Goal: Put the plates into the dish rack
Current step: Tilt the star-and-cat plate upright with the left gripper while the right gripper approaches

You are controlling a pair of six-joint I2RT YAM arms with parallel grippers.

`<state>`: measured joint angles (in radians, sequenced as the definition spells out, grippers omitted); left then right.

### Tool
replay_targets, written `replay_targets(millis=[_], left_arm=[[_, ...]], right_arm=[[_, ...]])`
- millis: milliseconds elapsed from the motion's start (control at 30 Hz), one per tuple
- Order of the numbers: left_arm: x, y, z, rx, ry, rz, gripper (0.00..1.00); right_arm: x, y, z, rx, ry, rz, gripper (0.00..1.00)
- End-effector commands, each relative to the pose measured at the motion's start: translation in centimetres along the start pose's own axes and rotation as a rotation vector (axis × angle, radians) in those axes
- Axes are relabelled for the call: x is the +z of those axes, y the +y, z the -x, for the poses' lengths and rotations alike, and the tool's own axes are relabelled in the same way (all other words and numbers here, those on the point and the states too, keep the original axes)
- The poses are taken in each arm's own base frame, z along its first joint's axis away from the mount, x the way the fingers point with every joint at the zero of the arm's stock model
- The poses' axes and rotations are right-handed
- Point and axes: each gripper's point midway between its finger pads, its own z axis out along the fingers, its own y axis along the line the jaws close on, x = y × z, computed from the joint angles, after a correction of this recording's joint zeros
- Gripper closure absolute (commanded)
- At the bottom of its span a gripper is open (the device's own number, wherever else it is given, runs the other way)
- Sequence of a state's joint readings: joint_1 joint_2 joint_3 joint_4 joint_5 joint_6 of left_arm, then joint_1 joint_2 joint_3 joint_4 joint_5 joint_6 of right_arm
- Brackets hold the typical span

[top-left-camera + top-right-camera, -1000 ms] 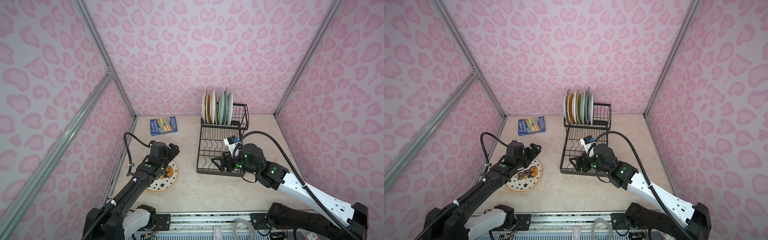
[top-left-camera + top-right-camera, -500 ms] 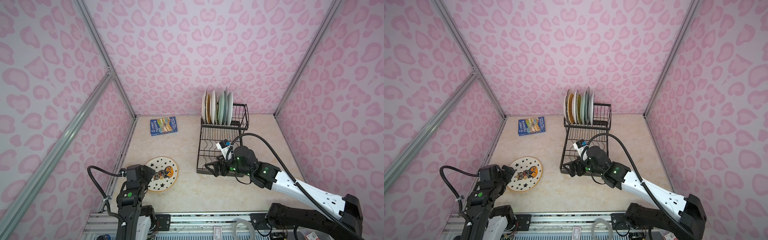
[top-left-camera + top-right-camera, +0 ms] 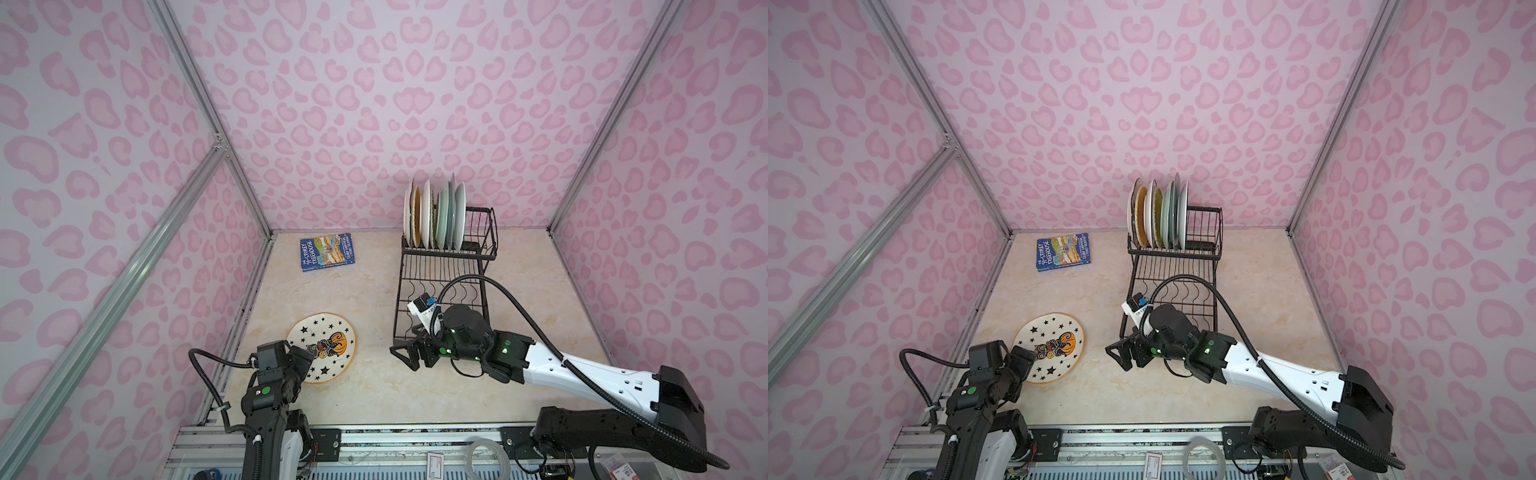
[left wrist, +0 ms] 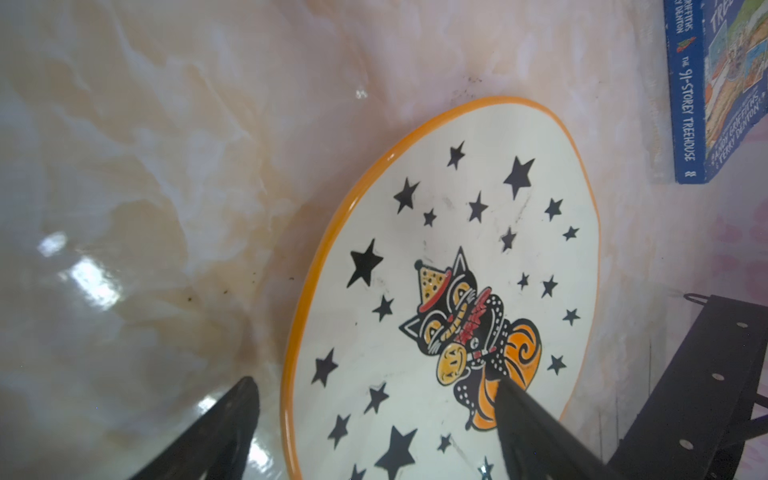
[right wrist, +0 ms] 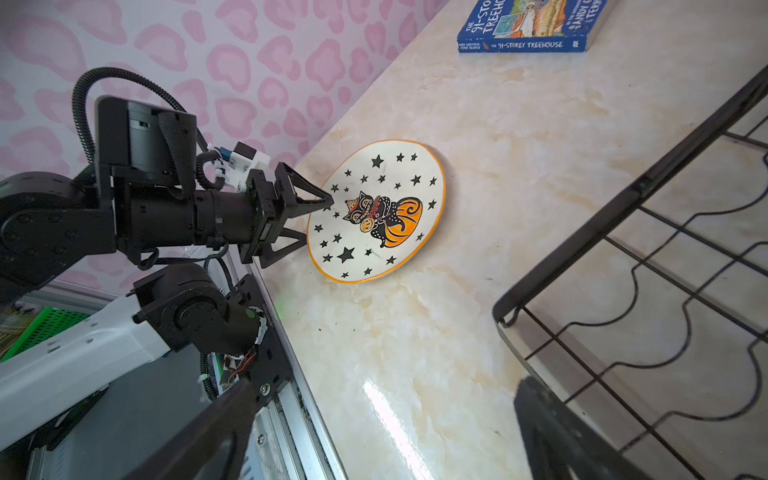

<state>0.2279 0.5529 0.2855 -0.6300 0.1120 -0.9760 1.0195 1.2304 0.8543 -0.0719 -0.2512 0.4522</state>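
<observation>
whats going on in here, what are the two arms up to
A two-armed robot is filling a black wire dish rack. Several plates stand upright in its raised basket. One star-printed plate lies flat on the table; the left gripper, jaws open, straddles its near rim without clamping it. The right gripper hangs open and empty by the rack's front corner. A blue book lies near the back wall.

Bright, even light; soft shadows.
I see white glare streaks on the glossy table in both wrist views; the left tool sits blurred close to its lens; top views stay sharp.
</observation>
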Motion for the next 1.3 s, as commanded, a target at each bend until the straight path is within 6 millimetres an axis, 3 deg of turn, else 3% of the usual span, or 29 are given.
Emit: replay_targets(millis=[0,633,900,1267], left_arm=[[0.6,-1.3,-0.6,0.013,0.033,-0.083,0.17],[3.3,-4.6,-3.6,0.027,0.216,-0.322,0.25],[4.9,-5.8,-3.4,-0.015,0.240,-0.375,0.30],[7.7,-7.0,-3.1,-0.069,0.291,-0.399,0.43]], right_arm=[[0.1,0.3,0.7,-0.008,-0.030,0.008,0.03],[0.5,0.3,0.0,0.010,-0.026,0.016,0.03],[0.8,0.2,-0.5,0.033,-0.023,0.021,0.03],[0.4,-0.1,-0.8,0.044,-0.029,0.006,0.03]])
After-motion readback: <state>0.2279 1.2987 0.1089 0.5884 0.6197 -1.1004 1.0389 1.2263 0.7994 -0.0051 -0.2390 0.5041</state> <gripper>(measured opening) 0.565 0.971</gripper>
